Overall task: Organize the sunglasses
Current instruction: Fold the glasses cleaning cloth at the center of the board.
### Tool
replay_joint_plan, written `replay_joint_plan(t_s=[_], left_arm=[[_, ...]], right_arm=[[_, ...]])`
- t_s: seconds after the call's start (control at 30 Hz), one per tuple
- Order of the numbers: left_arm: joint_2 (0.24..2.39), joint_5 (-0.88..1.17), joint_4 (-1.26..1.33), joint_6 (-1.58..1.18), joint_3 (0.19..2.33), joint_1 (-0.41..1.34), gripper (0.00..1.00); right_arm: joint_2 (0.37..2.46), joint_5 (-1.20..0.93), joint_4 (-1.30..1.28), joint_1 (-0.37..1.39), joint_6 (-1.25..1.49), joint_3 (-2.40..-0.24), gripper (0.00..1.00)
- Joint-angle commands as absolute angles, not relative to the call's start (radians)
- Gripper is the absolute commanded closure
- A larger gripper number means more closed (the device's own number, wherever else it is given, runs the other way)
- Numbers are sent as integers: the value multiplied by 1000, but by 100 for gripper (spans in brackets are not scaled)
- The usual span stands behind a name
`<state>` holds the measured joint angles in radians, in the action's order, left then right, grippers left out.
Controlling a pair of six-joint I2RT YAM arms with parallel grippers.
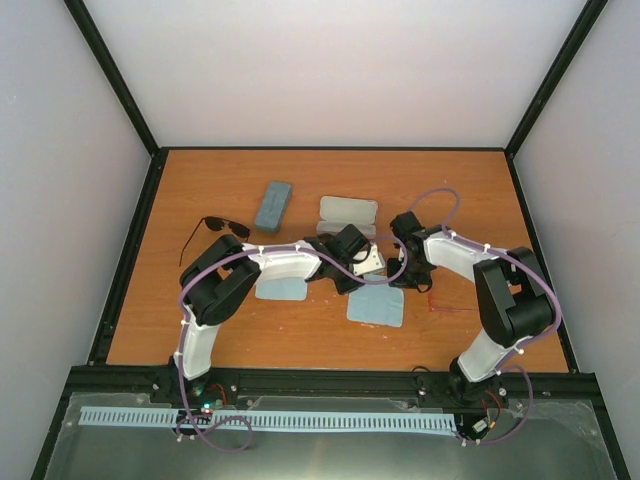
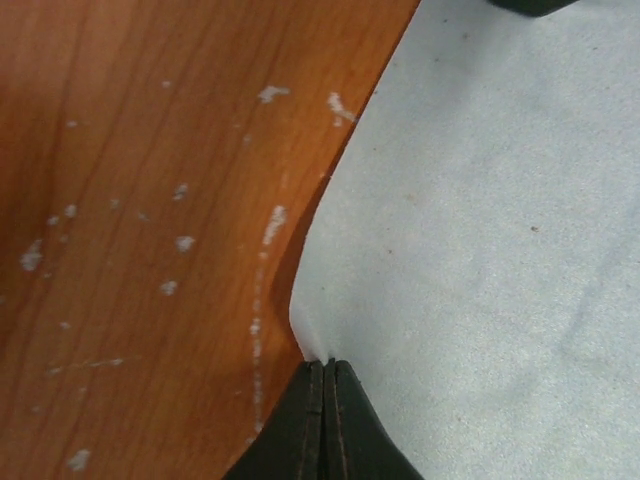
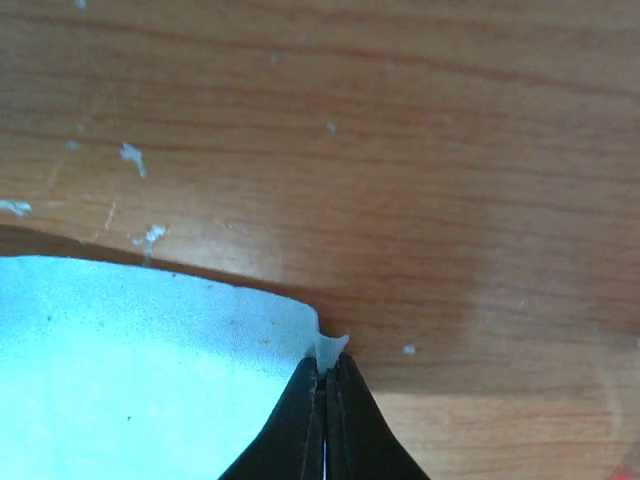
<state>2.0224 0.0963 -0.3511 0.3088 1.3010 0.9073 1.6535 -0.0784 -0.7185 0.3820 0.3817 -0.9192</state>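
Count: 2 sunglasses, 2 cases, 2 cloths, 2 arms.

Black sunglasses [image 1: 222, 226] lie on the counter [image 1: 330, 175] in the far-left area, just left of the blue-grey case [image 1: 272, 203] and not touching it. The front bar runs roughly left-right. One thin arm is swung out and points diagonally to the near-left, ending near the left rail [image 1: 130, 250] but apart from it.

Red sunglasses [image 1: 452, 309] are at near-right, mostly hidden under the right arm [image 1: 505, 295]. Only thin red lines show, the longest lying about left-right. Which way the lenses face, cannot tell.

The blue-grey case has its long axis far-to-near, slightly tilted. The pale grey case [image 1: 347, 212] sits to its right, apart, with its long axis left-right.

The left cloth [image 1: 280, 290] lies flat, its far edge under the left arm [image 1: 290, 262]. The centre cloth [image 1: 378, 310] lies between the two wrists.

Left fingers [image 2: 300, 430] are clenched on a cloth corner, the edge puckered up off the wood. Right fingers [image 3: 295, 430] are clenched on another pale corner, a small tip poking out above them. By the top view these are the centre cloth's two far corners. Neither grasps sunglasses.

Edges: black rails run all round the counter. A wide strip of wood runs between the cases and the far rail [image 1: 330, 150], and another between the cloths and the near rail.
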Motion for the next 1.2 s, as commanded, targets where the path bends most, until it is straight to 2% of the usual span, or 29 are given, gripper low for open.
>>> replay_joint_plan(t_s=[0.0,0.33,0.83,1.17], left_arm=[[2017,15,-328,333,1358,892,100],[2002,14,-290,330,1368,847,99],[1867,102,-268,264,1224,863,100],[1871,118,-272,262,1207,914,99]], right_arm=[[1639,-35,-660,385,359,-960,97],[1690,-53,-655,358,302,-1038,97],[1582,-107,-625,359,316,-917,97],[1554,-147,-604,358,313,-852,97]])
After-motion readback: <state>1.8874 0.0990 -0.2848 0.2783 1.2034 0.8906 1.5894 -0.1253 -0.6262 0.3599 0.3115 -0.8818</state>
